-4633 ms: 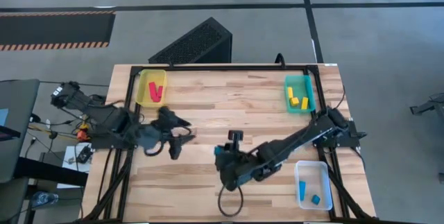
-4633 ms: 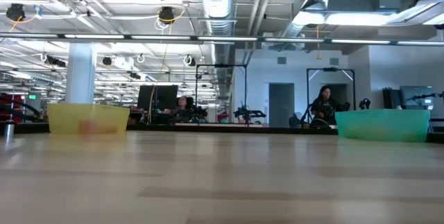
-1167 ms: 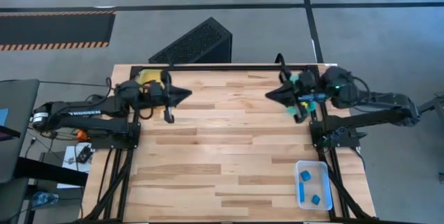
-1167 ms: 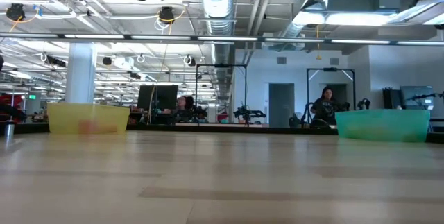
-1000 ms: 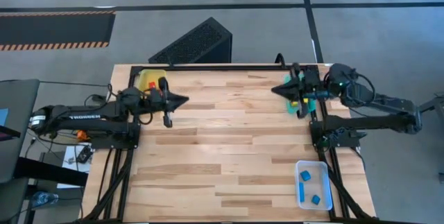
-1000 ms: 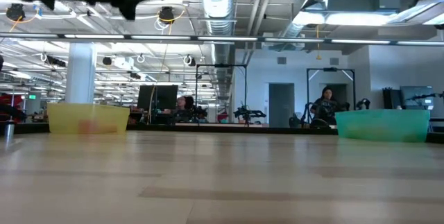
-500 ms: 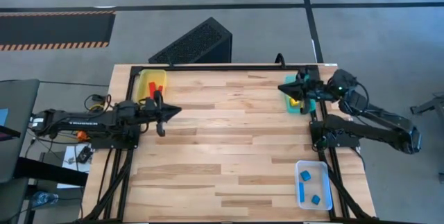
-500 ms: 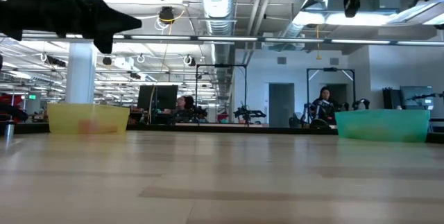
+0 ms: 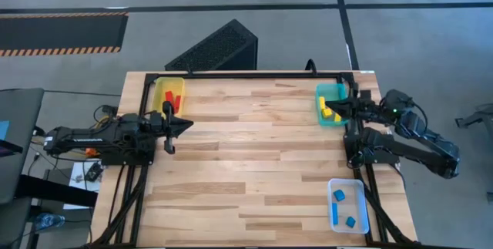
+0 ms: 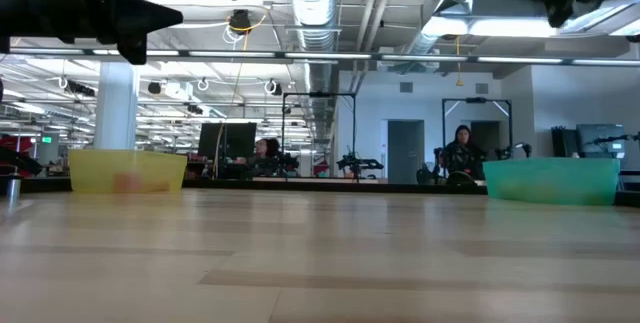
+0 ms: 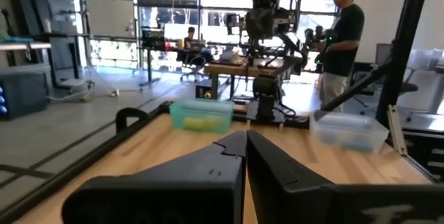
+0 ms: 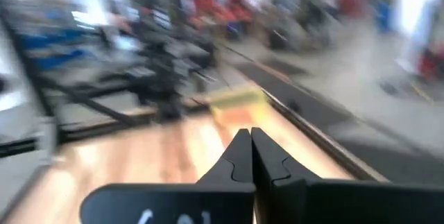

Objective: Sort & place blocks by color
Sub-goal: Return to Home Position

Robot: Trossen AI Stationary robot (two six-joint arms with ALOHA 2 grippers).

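Both grippers hang with fingers pressed together, holding nothing. The left gripper (image 9: 187, 123) is above the left edge of the table (image 9: 254, 149), and the right gripper (image 9: 326, 104) is above its right edge, over the teal tray (image 9: 340, 90). Red blocks (image 9: 173, 98) lie in the yellow tray (image 9: 158, 95) at the table's upper left corner in the high view. Yellow blocks (image 9: 336, 115) sit in the teal tray at the upper right corner, and blue blocks (image 9: 339, 196) in the clear tray (image 9: 357, 200) at the lower right corner. A person (image 10: 461, 153) stands in the room beyond the table.
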